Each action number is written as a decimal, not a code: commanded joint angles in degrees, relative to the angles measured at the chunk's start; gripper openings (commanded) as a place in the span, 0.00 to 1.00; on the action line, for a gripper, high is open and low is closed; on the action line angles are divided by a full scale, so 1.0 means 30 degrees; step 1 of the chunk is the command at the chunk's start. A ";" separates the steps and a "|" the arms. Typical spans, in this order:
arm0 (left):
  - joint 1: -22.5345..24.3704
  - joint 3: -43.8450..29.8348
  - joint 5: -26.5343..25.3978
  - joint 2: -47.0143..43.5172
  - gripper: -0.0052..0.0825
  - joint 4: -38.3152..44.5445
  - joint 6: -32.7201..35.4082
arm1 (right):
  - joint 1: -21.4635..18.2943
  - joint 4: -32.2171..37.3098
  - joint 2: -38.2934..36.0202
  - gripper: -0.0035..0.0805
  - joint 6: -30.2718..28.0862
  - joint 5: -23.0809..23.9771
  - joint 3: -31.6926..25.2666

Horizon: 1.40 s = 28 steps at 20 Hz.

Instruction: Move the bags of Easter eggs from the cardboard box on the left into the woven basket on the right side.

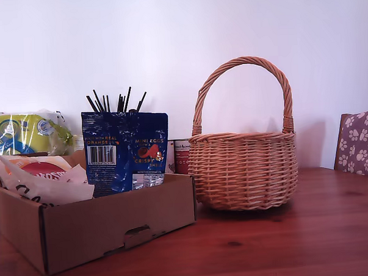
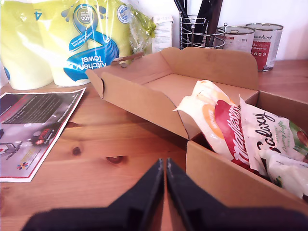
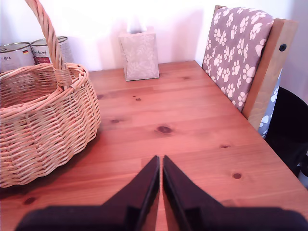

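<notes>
The brown cardboard box [image 1: 108,227] sits at the exterior view's left, and a dark blue bag of Easter eggs [image 1: 125,153] stands upright in it. Cream bags [image 1: 42,181] lean beside the blue one. In the first wrist view the cream bags [image 2: 231,130] lie in the box [image 2: 226,183], one with a red logo. My first gripper [image 2: 164,166] is shut, low over the table just outside the box wall. The woven basket [image 1: 243,169] stands at the exterior view's middle right. My second gripper [image 3: 160,163] is shut beside the basket [image 3: 43,125], apart from it. Neither gripper shows in the exterior view.
A yellow-green-blue towel pack [image 2: 62,43], a wire holder of black sticks [image 2: 199,29] and tins [image 2: 262,41] stand behind the box. A leaflet [image 2: 33,130] lies on the table. A paw-print chair back [image 3: 240,57] borders the table past the basket, and a tissue box [image 3: 139,55] stands by the wall.
</notes>
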 commanded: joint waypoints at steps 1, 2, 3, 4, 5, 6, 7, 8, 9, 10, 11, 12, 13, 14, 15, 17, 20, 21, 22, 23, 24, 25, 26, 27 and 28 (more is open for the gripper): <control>0.0087 -0.0313 0.0022 -0.0189 0.04 -0.0255 0.0073 | 0.0117 0.0146 -0.0058 0.03 0.0066 0.0007 -0.0175; 0.0087 -0.0313 0.0022 -0.0189 0.04 -0.0255 0.0080 | 0.0117 0.0146 -0.0058 0.03 0.0066 0.0007 -0.0175; 0.0087 -0.0313 0.0022 -0.0189 0.04 -0.0255 0.0080 | 0.0117 0.0138 -0.0058 0.03 0.0066 0.0007 -0.0175; 0.0087 -0.0313 0.0022 -0.0189 0.04 -0.0248 0.0080 | 0.0117 0.0146 -0.0058 0.03 0.0066 0.0007 -0.0175; 0.0087 -0.0313 0.0022 -0.0189 0.04 -0.0248 0.0080 | 0.0117 0.0138 -0.0058 0.03 0.0066 0.0007 -0.0175; 0.0087 -0.0313 0.0022 -0.0189 0.04 -0.0248 0.0080 | 0.0117 0.0146 -0.0058 0.03 0.0066 0.0007 -0.0175; 0.0087 -0.0313 0.0029 -0.0189 0.04 -0.0226 0.0080 | 0.0117 0.0153 -0.0058 0.03 0.0073 0.0007 -0.0175; 0.0087 -0.0313 0.0029 -0.0189 0.04 -0.0117 0.0073 | 0.0117 0.0233 -0.0058 0.03 0.0073 0.0007 -0.0175; 0.0073 -0.0306 0.0044 -0.0189 0.04 0.0124 0.0044 | 0.0117 0.0568 -0.0058 0.03 0.0080 -0.0007 -0.0168; 0.0029 -0.0233 0.0364 -0.0189 0.04 0.0597 -0.0095 | 0.0117 0.1056 -0.0058 0.03 0.0153 -0.0138 -0.0124; -0.0007 -0.0051 0.0758 -0.0189 0.04 0.1100 -0.0087 | 0.0117 0.1632 -0.0058 0.03 0.0160 -0.0270 -0.0036; -0.0066 0.0284 0.1129 -0.0189 0.04 0.1552 -0.0095 | 0.0117 0.2178 -0.0058 0.03 0.0153 -0.0503 0.0182; -0.0146 0.0707 0.1384 -0.0189 0.04 0.1872 -0.0095 | 0.0117 0.2390 -0.0058 0.03 0.0153 -0.0605 0.0532; -0.0233 0.1209 0.1552 -0.0189 0.04 0.1865 -0.0153 | 0.0131 0.2317 -0.0058 0.03 0.0211 -0.0882 0.0984; -0.0357 0.1807 0.1676 -0.0182 0.04 0.1698 -0.0546 | 0.0197 0.2178 -0.0051 0.03 0.0612 -0.1064 0.1486; -0.0612 0.2885 0.2040 0.0138 0.04 0.1494 -0.0597 | 0.0423 0.1727 0.0058 0.03 0.1282 -0.1668 0.2579; -0.1049 0.4794 0.3672 0.1865 0.04 0.0124 -0.0168 | 0.0969 0.0554 0.0889 0.03 0.1297 -0.4000 0.4415; -0.1202 0.5574 0.4401 0.2871 0.04 -0.0721 0.0488 | 0.1239 -0.0240 0.1333 0.03 0.1297 -0.4918 0.5107; -0.1392 0.6404 0.5275 0.4036 0.04 -0.1537 0.1282 | 0.1566 -0.1005 0.1923 0.03 0.1297 -0.5770 0.5814; -0.1588 0.7155 0.6193 0.5187 0.04 -0.2259 0.2098 | 0.1923 -0.1545 0.2448 0.03 0.1304 -0.6499 0.6441; -0.1843 0.8036 0.6812 0.6455 0.04 -0.3024 0.2761 | 0.2324 -0.1923 0.2973 0.03 0.1297 -0.7431 0.7002; -0.2113 0.8881 0.7402 0.7672 0.04 -0.3606 0.3024 | 0.2688 -0.2208 0.3381 0.03 0.1224 -0.8109 0.7519; -0.2426 0.9748 0.8167 0.8969 0.04 -0.4051 0.3876 | 0.3024 -0.2237 0.3891 0.03 0.1137 -0.8386 0.7861; -0.2761 1.0542 0.9041 1.0149 0.04 -0.4415 0.5209 | 0.3344 -0.2237 0.4342 0.03 0.1137 -0.8524 0.8080; -0.3169 1.1402 0.9734 1.1373 0.04 -0.4823 0.6608 | 0.3599 -0.2237 0.4787 0.03 0.1137 -0.8524 0.8225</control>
